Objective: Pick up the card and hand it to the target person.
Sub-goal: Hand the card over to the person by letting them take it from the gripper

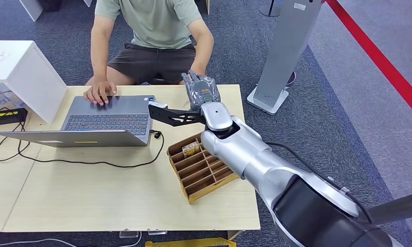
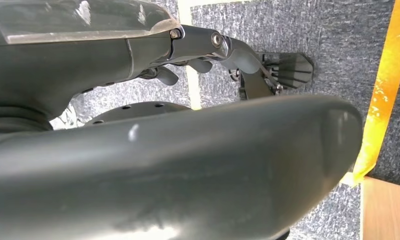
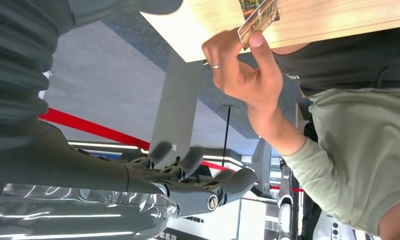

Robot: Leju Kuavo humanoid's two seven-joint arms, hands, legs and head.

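Note:
In the right wrist view, a person's hand [image 3: 242, 70] pinches the patterned card [image 3: 257, 20] between thumb and fingers, just off the table's edge. My right hand [image 3: 188, 170] lies apart from it with its fingers spread and nothing in them. In the head view my right hand [image 1: 201, 90] reaches across the table's far edge toward the seated person [image 1: 152, 31]. My left hand [image 2: 202, 60] hangs over the carpet, fingers loose, holding nothing.
A wooden divided box [image 1: 203, 172] with a few cards [image 1: 191, 149] in its far slot sits under my right arm. The person's other hand rests on an open laptop [image 1: 108, 121]. A white box [image 1: 21, 72] stands far left, a grey stand [image 1: 283, 51] far right.

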